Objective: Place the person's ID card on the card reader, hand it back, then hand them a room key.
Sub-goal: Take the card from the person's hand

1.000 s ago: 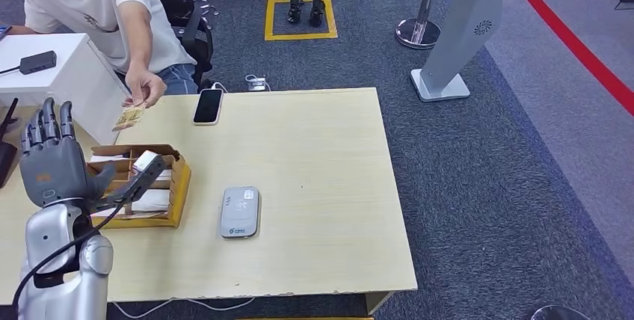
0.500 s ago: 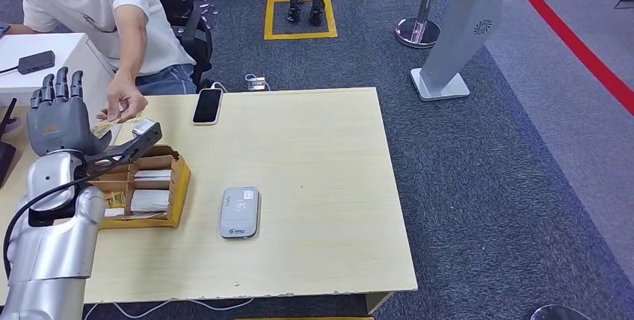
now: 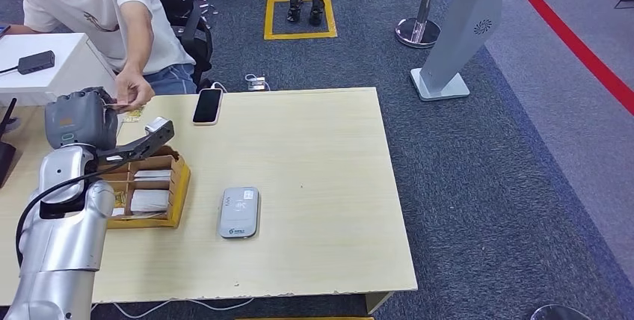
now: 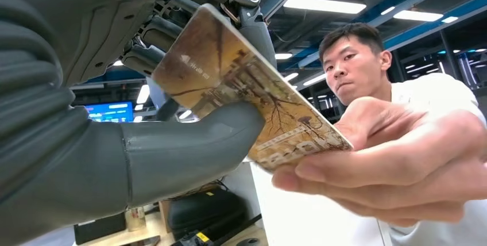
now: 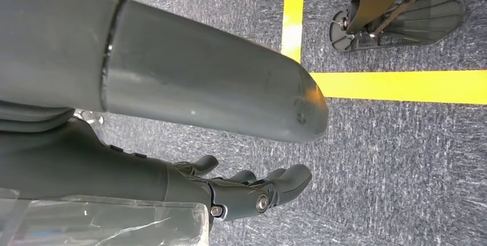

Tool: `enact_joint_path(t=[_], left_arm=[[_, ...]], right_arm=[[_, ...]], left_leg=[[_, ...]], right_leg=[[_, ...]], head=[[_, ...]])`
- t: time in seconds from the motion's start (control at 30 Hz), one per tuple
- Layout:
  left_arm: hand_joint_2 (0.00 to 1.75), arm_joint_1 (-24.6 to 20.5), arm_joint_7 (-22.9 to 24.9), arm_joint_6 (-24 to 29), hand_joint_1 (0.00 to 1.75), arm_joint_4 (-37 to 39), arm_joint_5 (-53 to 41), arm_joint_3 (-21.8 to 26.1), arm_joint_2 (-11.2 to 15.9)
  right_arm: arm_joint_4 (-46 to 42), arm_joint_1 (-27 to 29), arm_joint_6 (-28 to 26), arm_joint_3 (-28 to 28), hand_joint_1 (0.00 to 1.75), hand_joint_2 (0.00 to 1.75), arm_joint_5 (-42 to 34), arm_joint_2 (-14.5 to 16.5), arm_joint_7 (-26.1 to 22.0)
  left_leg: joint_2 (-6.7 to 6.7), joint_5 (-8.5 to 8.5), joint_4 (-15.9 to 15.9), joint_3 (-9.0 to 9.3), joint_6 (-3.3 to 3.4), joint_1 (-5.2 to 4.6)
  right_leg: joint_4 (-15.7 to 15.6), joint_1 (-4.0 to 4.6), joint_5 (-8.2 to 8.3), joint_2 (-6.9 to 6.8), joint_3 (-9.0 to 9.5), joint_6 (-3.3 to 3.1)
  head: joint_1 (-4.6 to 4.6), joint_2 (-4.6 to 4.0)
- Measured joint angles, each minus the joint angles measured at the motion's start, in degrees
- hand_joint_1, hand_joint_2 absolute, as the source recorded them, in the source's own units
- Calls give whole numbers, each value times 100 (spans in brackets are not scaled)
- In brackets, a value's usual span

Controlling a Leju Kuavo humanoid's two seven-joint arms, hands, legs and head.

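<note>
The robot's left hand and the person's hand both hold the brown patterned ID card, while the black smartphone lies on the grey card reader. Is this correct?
Not quite. In the head view the black smartphone lies on the pale wooden table, apart from the grey card reader. The left hand and the person's hand do hold the brown patterned ID card.

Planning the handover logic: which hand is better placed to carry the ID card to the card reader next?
Left. The left hand already pinches the ID card alongside the person's hand; the card reader lies nearby. The right hand hangs over the floor.
</note>
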Motion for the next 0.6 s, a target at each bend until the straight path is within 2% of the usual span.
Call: enact_joint_path(t=[0.6], left_arm=[[175,-56,0,-7,175,56,1,0,-28]], right_arm=[[-4,1,13,0,0,0,25,0,7]], left_leg=[[0,0,0,-1,0,0]], right_leg=[[0,0,0,-1,0,0]], head=[[0,0]])
